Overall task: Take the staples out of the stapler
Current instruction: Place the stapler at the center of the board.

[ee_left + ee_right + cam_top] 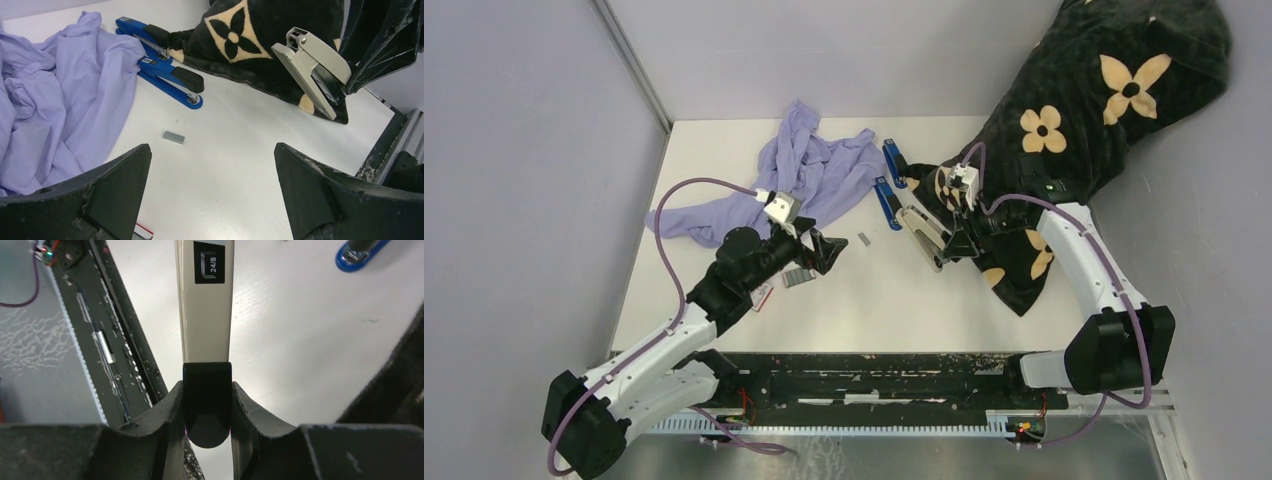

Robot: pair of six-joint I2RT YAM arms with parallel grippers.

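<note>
Right of centre, above the white table (924, 300), the right claw (207, 405) is closed part-way on the black front end of the beige stapler (312, 70). It holds the stapler off the surface. From the left wrist view the stapler is hinged open, its top arm lifted away from its base. The stapler is probably on its way to being set down. Whether any strips remain inside cannot be told.

The left claw (211, 150) hangs well above the table with its jaws spread fully apart and nothing between them. It looks ready to take or tidy what has come out. One strip of staples (173, 136) lies flat on the bare table, well apart from both claws. A small grey cluster (797, 277), likely more strips, sits just beside the left claw, with a red-and-white box (761, 297) near it.

Two blue staplers (886, 203) lie at the far side between a crumpled lilac cloth (809, 175) on the left and a black blanket with cream flowers (1104, 100) on the right. The blanket spills onto the table under the right arm.

The table is smooth and matt white. Plain grey walls meet in a far corner, and a dark scuffed rail (874, 375) runs along the near edge.
</note>
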